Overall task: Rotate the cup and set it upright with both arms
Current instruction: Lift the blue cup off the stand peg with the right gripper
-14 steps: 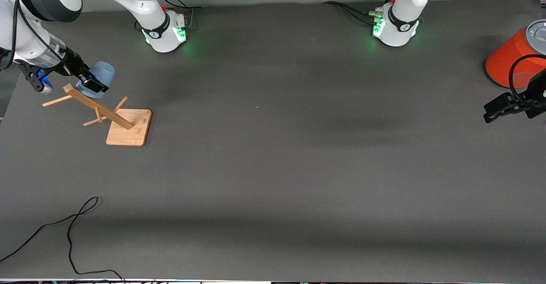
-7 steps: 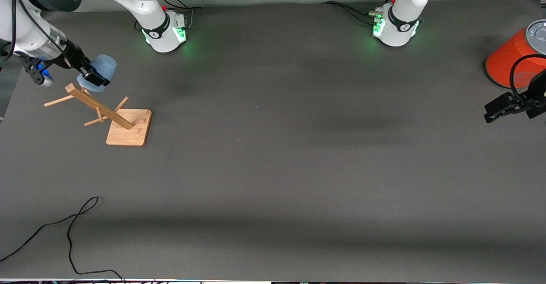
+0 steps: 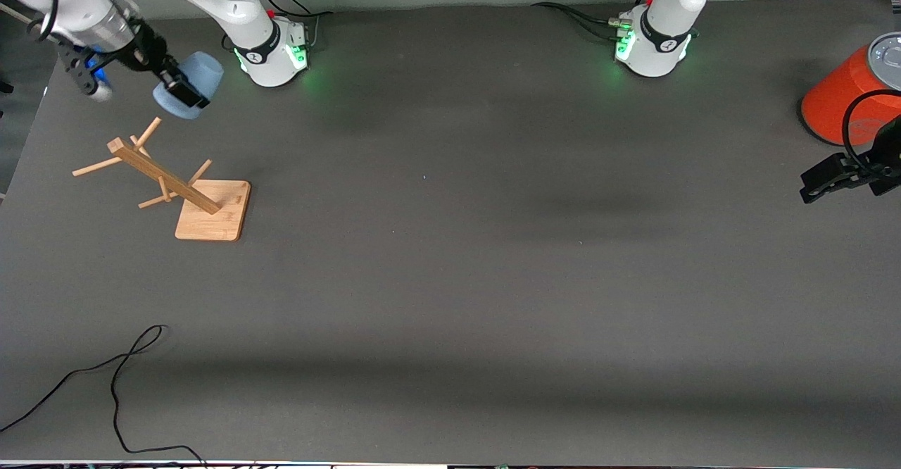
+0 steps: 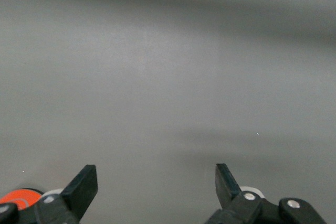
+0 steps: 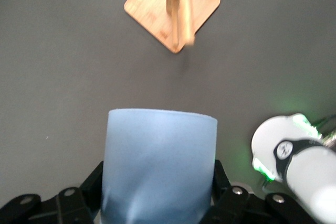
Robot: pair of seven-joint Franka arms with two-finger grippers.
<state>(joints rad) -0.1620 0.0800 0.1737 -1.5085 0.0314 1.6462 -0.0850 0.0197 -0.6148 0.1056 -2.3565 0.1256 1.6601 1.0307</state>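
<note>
My right gripper [image 3: 181, 91] is shut on the pale-blue cup [image 3: 191, 87] and holds it tilted in the air, above the table between the wooden rack [image 3: 166, 184] and the right arm's base. In the right wrist view the cup [image 5: 160, 163] fills the space between my black fingers [image 5: 92, 182], with the rack's base [image 5: 173, 9] above it. My left gripper [image 3: 820, 182] is open and empty, high over the table at the left arm's end, beside the orange cylinder; in the left wrist view [image 4: 156, 179] only bare table lies between its fingertips.
A large orange cylinder with a grey top [image 3: 848, 92] stands at the left arm's end. A black cable [image 3: 116, 377] lies on the table near the front camera at the right arm's end. The arm bases [image 3: 271, 50] glow green.
My right gripper has lifted the cup up off the rack's peg and carried it away from the rack toward the right arm's base. The left arm has not moved.
</note>
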